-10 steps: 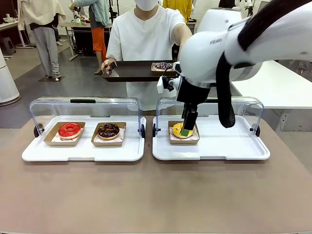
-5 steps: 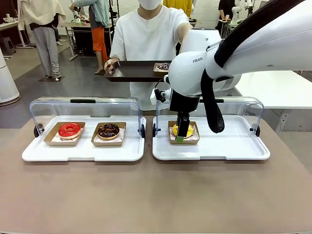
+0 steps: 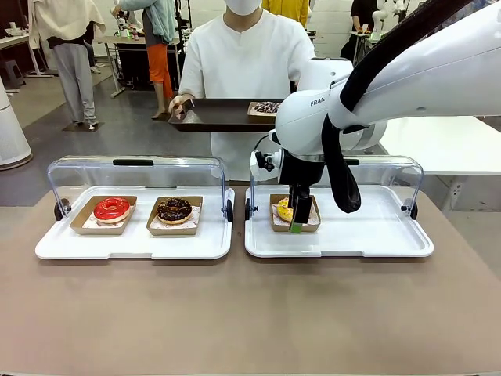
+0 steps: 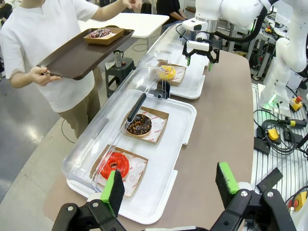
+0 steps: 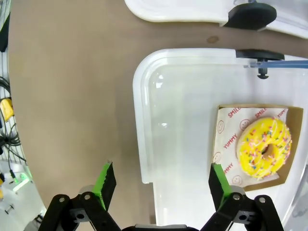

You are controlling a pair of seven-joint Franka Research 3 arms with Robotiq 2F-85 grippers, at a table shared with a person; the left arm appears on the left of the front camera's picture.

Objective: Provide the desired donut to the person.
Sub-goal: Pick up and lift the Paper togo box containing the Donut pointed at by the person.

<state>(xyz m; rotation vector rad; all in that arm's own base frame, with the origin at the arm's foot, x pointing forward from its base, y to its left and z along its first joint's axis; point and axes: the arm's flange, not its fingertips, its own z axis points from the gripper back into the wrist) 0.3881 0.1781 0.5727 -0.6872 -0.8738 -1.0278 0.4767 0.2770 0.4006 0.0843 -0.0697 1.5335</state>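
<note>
Yellow donut lies in the right tray, off to the side of the right claw, just outside 1 green pad. That claw is spread wide and empty. The left claw, also spread, hangs well apart; the right arm is nearer.

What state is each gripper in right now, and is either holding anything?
Left gripper: open, holding nothing.
Right gripper: open, holding nothing, over the white tray near the yellow donut.
</note>
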